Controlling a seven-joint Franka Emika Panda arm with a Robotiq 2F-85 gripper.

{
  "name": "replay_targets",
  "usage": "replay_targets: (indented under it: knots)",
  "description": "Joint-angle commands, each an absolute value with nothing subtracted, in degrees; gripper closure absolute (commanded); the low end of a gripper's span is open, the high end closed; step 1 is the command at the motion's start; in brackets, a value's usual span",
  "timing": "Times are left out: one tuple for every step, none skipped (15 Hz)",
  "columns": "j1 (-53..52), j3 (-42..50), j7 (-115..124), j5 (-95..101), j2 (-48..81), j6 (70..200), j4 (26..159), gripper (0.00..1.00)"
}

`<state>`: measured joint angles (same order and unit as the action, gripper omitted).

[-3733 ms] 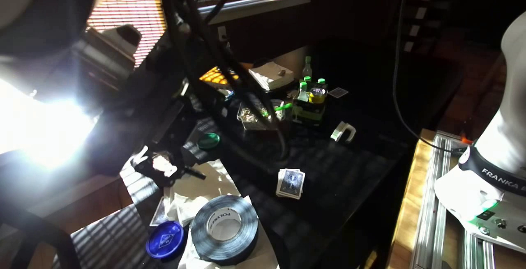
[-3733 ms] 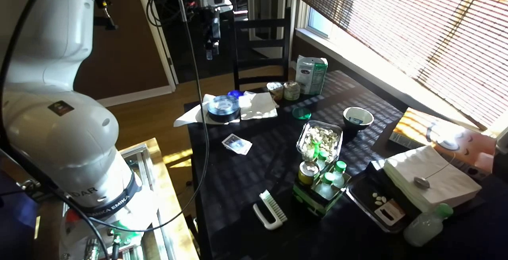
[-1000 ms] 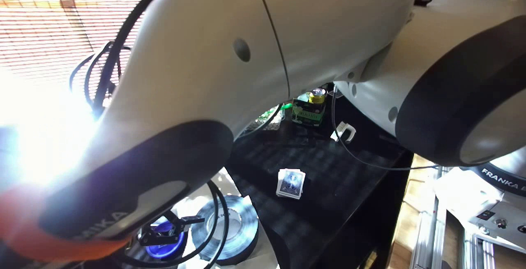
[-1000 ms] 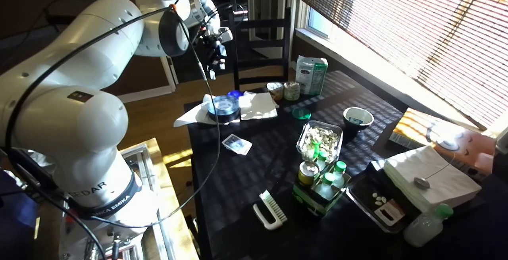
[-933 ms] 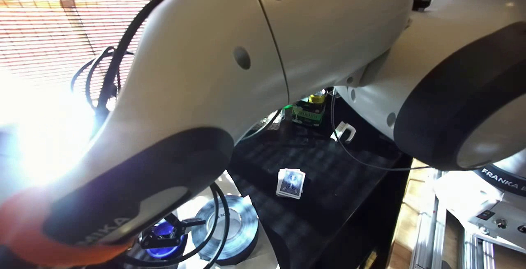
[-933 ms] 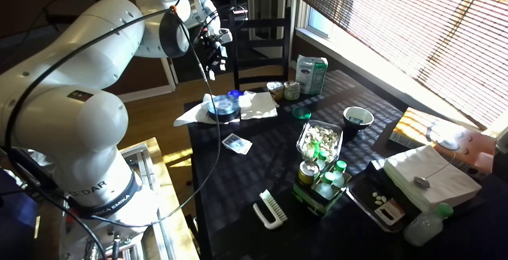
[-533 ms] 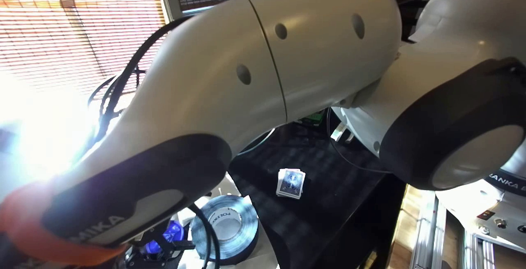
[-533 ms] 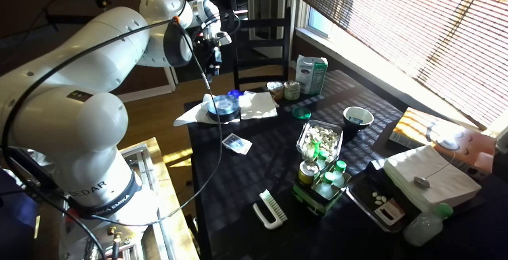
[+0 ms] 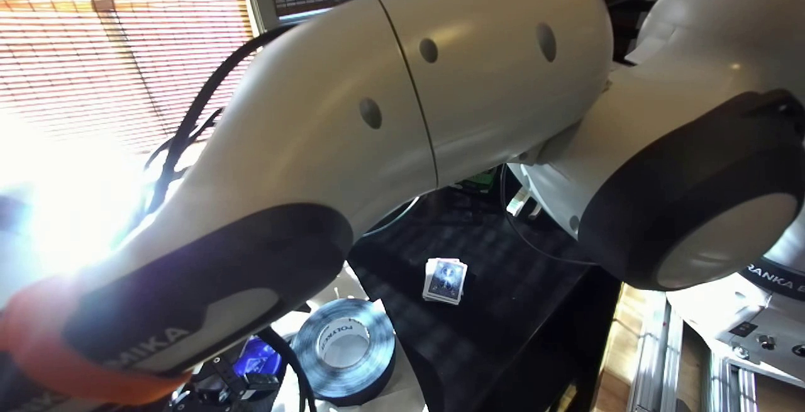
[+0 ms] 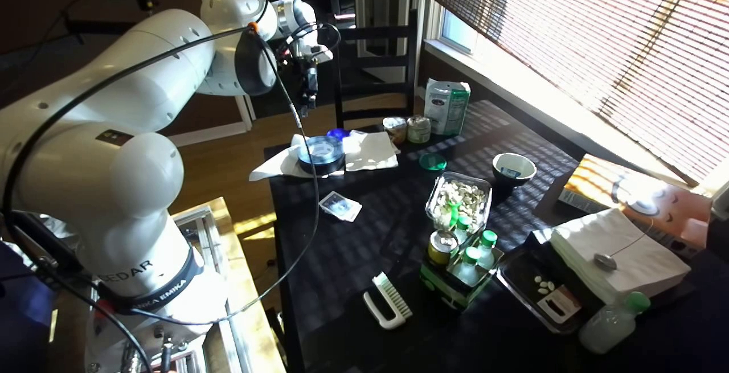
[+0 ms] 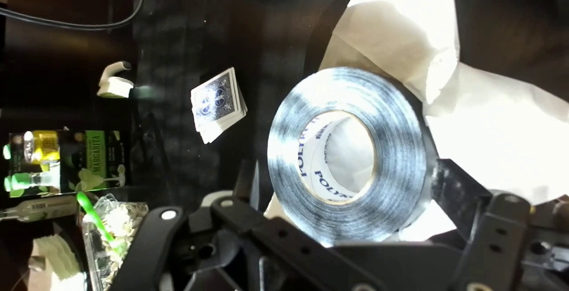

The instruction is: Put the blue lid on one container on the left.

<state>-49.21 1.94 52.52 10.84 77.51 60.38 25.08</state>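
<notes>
Since the gripper (image 11: 346,171) stands spread and holds nothing, I take the step as fetching the blue lid (image 10: 338,134), by the far edge of the table (image 10: 330,259) in an exterior view, just beside the tape roll (image 10: 315,159). I'd lower astride its rim, clear of the tape roll. Target jar (image 10: 394,130): farther right along that edge.

Tape roll (image 10: 326,162) crowds the blue lid (image 10: 338,134) on 1 side.

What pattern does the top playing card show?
The top playing card has a blue design within a white border, clearest in the wrist view.
</notes>
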Motion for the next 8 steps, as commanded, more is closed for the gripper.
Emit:
replay_targets:
  knots:
    - [-50.7,3.5,57.6,10.7,78.7,70.0,25.2,0.00]
    - [-51.2,3.7,58.1,11.1,79.1,73.6,25.3,0.00]
    - [-51.7,4.1,58.3,11.5,79.6,75.9,25.3,0.00]
    - [-51.9,4.3,58.2,11.7,80.2,78.2,25.3,0.00]
    - [-52.3,4.9,58.2,12.0,80.7,79.9,25.3,0.00]
    - [-52.7,5.7,58.4,12.5,81.3,81.3,25.3,0.00]
    - [-52.8,6.0,58.6,12.5,81.8,82.5,25.3,0.00]
    - [-53.0,6.6,58.8,12.8,82.3,83.2,25.3,0.00]
